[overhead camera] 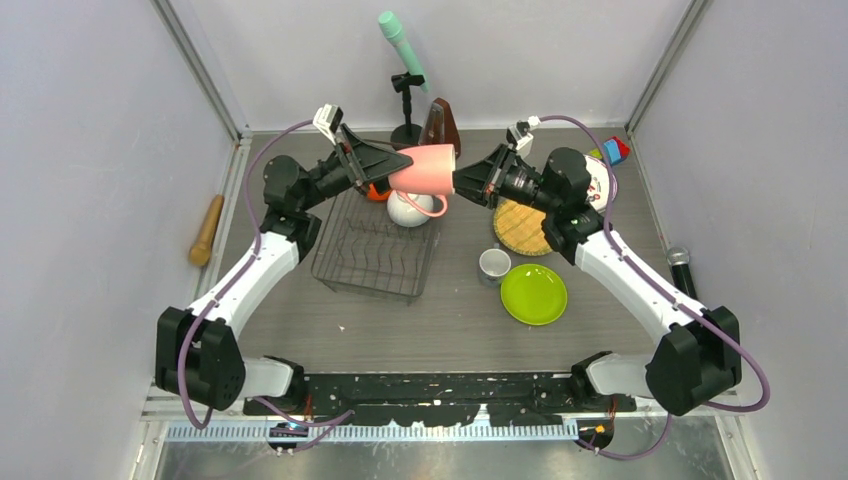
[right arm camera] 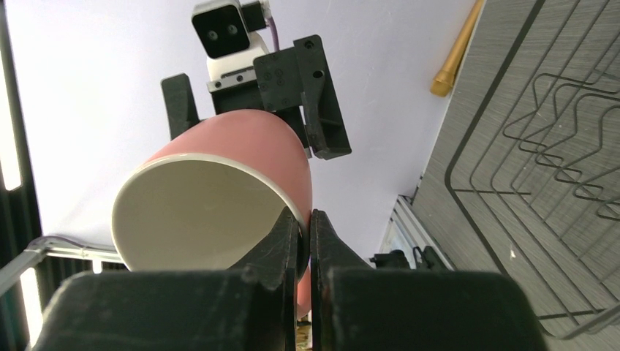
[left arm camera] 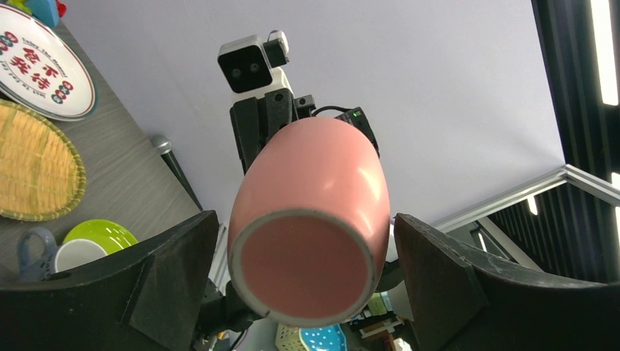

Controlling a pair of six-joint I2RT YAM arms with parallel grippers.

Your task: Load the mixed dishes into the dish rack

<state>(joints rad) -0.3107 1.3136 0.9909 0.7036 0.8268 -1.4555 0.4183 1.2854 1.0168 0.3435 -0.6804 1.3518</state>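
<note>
The right gripper (right arm camera: 305, 219) pinches the rim of the pink mug (right arm camera: 241, 139), one finger inside and one outside. The mug lies on its side in the air. Its base sits between the spread fingers of the left gripper (left arm camera: 303, 234), with a narrow gap on each side. Below it is the white bowl (overhead camera: 410, 208), at the far end of the dish rack (overhead camera: 365, 285).

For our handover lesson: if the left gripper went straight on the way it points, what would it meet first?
Likely the pink mug: its base sits between the left gripper's open fingers, while the right gripper pinches its rim.
</note>
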